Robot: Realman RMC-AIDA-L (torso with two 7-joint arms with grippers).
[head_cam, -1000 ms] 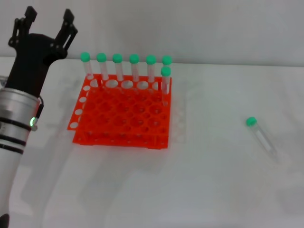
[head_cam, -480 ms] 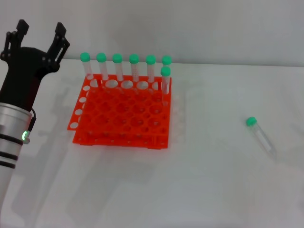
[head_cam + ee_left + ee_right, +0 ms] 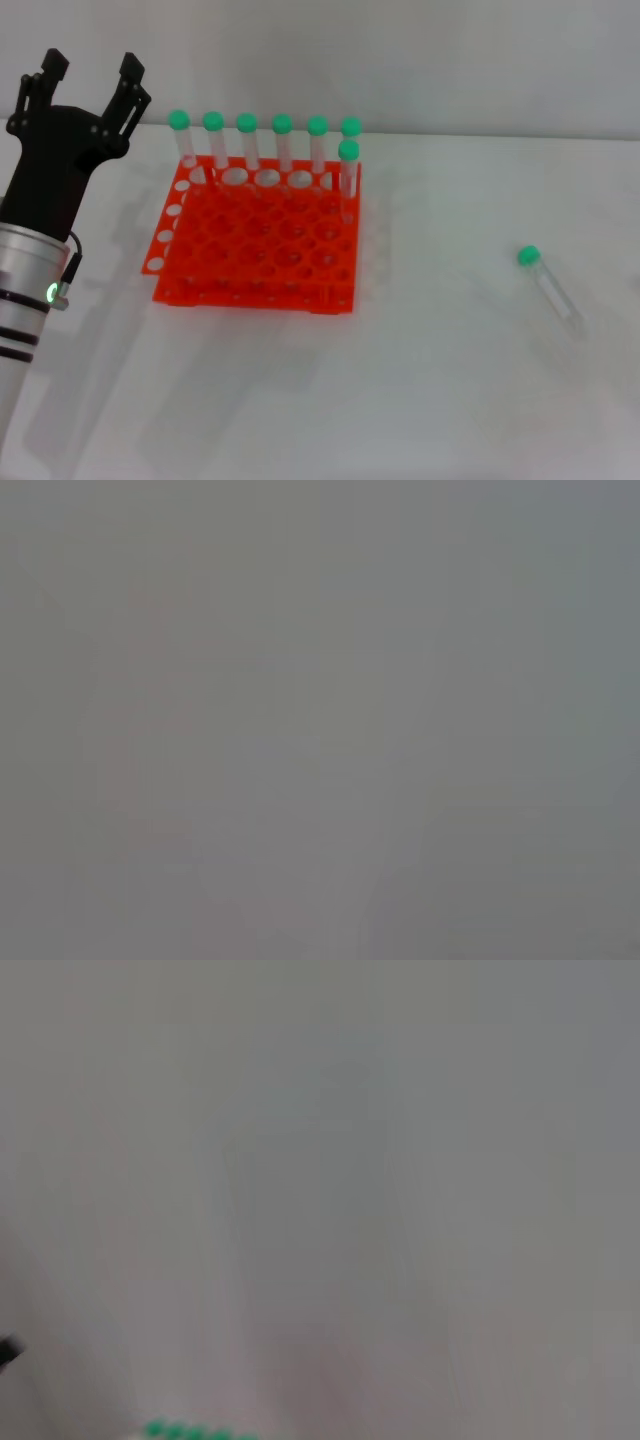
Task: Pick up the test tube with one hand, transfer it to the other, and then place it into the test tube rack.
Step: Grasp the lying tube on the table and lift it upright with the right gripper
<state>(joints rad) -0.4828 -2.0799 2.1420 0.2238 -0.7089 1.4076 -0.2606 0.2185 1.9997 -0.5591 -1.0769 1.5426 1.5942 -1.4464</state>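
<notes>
A clear test tube (image 3: pixel 550 288) with a green cap lies on the white table at the right, apart from everything. The orange-red test tube rack (image 3: pixel 258 240) stands left of centre with several green-capped tubes (image 3: pixel 282 140) upright in its back row and one in the second row. My left gripper (image 3: pixel 88 72), black on a silver arm with black bands and a green light, is open and empty, held up left of the rack. My right gripper is out of view. The left wrist view shows only grey. The right wrist view shows green caps (image 3: pixel 190 1430) at its edge.
The white table (image 3: pixel 440 380) ends at a pale wall behind the rack.
My left arm drew back to the left and then shifted slightly; its fingers stay open. The tube and rack have not moved.
</notes>
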